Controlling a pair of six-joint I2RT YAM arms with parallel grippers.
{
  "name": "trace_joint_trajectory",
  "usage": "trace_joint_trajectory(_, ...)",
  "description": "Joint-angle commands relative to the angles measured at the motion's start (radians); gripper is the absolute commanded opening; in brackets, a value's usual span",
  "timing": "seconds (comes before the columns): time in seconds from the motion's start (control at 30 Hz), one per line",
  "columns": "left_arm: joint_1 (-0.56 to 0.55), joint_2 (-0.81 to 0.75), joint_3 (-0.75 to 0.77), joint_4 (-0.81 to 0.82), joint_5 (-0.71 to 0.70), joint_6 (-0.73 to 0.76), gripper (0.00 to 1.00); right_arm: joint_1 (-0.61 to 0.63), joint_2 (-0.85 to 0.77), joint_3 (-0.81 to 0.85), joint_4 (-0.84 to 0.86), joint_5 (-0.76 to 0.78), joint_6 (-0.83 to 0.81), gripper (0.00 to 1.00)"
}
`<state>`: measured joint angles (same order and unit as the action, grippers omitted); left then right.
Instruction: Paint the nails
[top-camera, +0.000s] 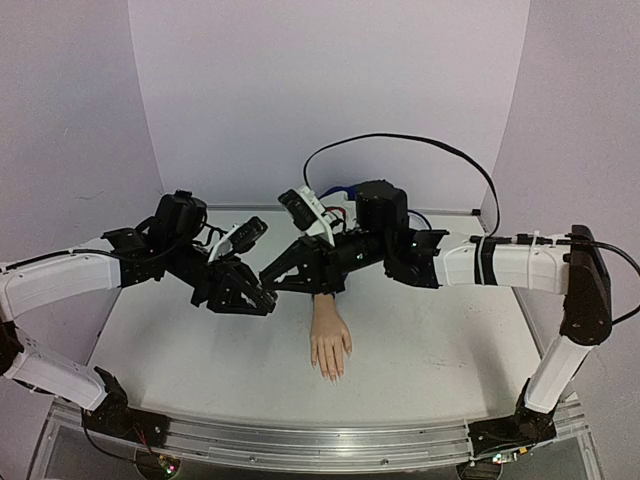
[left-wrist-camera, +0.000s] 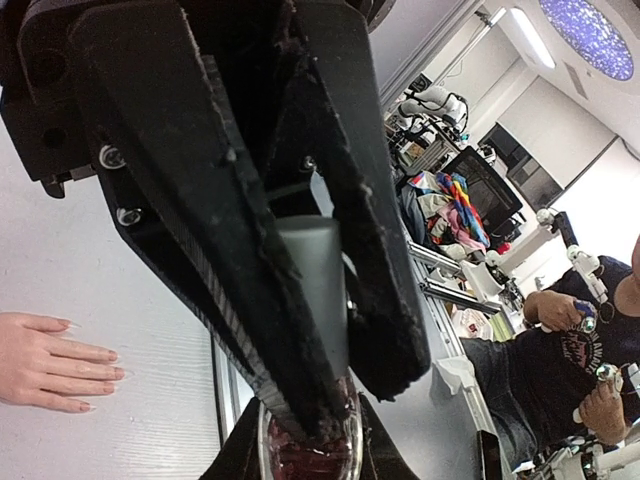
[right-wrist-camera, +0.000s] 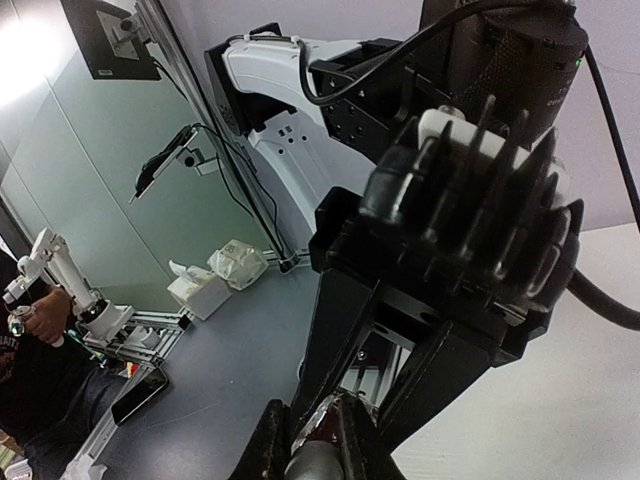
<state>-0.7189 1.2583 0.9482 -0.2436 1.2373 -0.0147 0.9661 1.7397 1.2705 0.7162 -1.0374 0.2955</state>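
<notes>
Left claw (left-wrist-camera: 345, 400) and right claw (right-wrist-camera: 312, 445) tight on one polish bottle (left-wrist-camera: 310, 455) above white tabletop (top-camera: 430, 340), lilac walls (top-camera: 330, 90) behind

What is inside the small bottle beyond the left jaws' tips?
Dark red polish shows through the glass bottle. Its grey cap is clamped between the left jaws. The neck, and any brush inside, are covered.

One counter (top-camera: 430, 340). One mannequin hand (top-camera: 330, 345) on it. Five nails (left-wrist-camera: 113, 355) countable in the left wrist view; thumb in frame. Two arms (top-camera: 60, 280). Two claws, left claw (top-camera: 262, 300) and right claw (top-camera: 276, 276), both up-left of the mannequin hand. Two fingers (left-wrist-camera: 200, 200) per claw. One polish bottle (left-wrist-camera: 310, 455), dark red. One grey cap (left-wrist-camera: 315, 285).
</notes>
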Motion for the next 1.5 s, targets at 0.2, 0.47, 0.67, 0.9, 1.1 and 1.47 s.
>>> trace_joint_trajectory(0.2, 0.03, -0.051, 0.068, 0.105, -0.333, -0.022, 0.0, 0.013, -0.04, -0.013, -0.026, 0.237, 0.05, 0.34)
trace_joint_trajectory(0.47, 0.03, -0.125, -0.003, 0.104, -0.55, 0.071, 0.0, -0.005, -0.136, 0.025, -0.262, 0.609, 0.187, 0.98)
trace_joint_trajectory(0.67, 0.03, -0.148, -0.033, 0.103, -0.543, 0.137, 0.0, -0.037, -0.164, 0.06, -0.371, 0.541, 0.262, 0.98)
trace_joint_trajectory(0.9, 0.03, -0.158, -0.046, 0.097, -0.522, 0.158, 0.0, -0.038, -0.034, 0.247, -0.489, 0.397, 0.232, 0.85)
trace_joint_trajectory(1.1, 0.03, -0.163, -0.052, 0.082, -0.521, 0.156, 0.0, -0.037, 0.031, 0.342, -0.551, 0.326, 0.203, 0.64)
trace_joint_trajectory(1.47, 0.03, -0.149, -0.031, 0.043, -0.516, 0.171, 0.0, -0.035, 0.084, 0.383, -0.606, 0.304, 0.168, 0.52)
